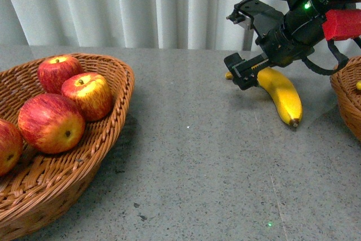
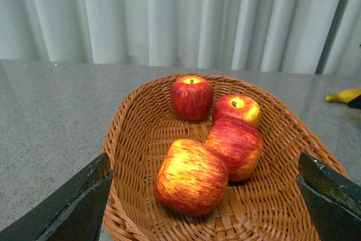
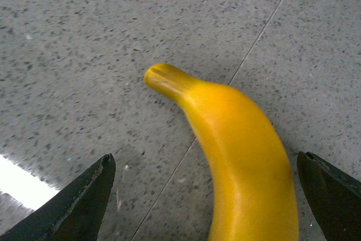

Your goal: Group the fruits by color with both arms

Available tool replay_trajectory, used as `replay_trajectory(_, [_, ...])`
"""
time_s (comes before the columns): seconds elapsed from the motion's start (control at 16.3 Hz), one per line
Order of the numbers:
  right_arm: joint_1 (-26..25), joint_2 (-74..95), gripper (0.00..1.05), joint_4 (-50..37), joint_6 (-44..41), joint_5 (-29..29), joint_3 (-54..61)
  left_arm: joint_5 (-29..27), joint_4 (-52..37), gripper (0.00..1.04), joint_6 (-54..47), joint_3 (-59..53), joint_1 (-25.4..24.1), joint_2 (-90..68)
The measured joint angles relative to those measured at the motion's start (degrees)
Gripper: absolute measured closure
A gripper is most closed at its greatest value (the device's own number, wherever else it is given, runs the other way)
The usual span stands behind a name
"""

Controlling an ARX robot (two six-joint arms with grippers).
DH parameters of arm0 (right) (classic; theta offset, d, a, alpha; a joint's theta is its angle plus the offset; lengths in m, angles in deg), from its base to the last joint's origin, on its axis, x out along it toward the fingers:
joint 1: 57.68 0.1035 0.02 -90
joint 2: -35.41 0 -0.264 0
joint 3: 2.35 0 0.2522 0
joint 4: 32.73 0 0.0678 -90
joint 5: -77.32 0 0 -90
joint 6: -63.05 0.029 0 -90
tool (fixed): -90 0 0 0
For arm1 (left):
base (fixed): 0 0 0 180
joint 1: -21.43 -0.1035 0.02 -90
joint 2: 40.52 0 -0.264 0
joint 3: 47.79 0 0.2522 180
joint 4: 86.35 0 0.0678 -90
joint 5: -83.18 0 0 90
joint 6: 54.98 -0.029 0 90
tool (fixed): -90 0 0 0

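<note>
Several red apples streaked with yellow lie in a wicker basket at the left, among them one near the front and one at the back. The left wrist view shows the same apples in the basket. My left gripper is held open and nearly level, short of the apples, holding nothing; it is out of the front view. A yellow banana lies on the table at the right. My right gripper is open over its stem end, and the banana lies between the spread fingers, untouched.
A second wicker basket stands at the right edge with a bit of something yellow in it. The right arm carries a red block. The grey stone table runs back to white curtains.
</note>
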Motion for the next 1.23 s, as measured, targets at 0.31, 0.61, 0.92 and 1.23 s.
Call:
replay_trajectory(0.31, [-0.39, 1.22, 0.07, -5.92, -2.01, 1.97, 3.50, 0.02, 0.00, 0.07, 0.00, 0.00, 0.00, 0.00])
replay_trajectory(0.61, [0.52, 1.14, 0.32, -8.55, -2.58, 1.27, 5.95, 0.02, 0.00, 0.07, -0.02, 0.00, 0.00, 0.00])
replay_trajectory(0.92, [0.61, -2.69, 0.68, -10.91, 3.19, -6.32, 9.22, 0.02, 0.00, 0.07, -0.02, 0.00, 0.00, 0.00])
replay_trajectory(1.23, [-5.09, -19.56, 0.68, -22.47, 12.59, -25.00, 19.61, 0.00, 0.00, 0.07, -0.02, 0.00, 0.00, 0.00])
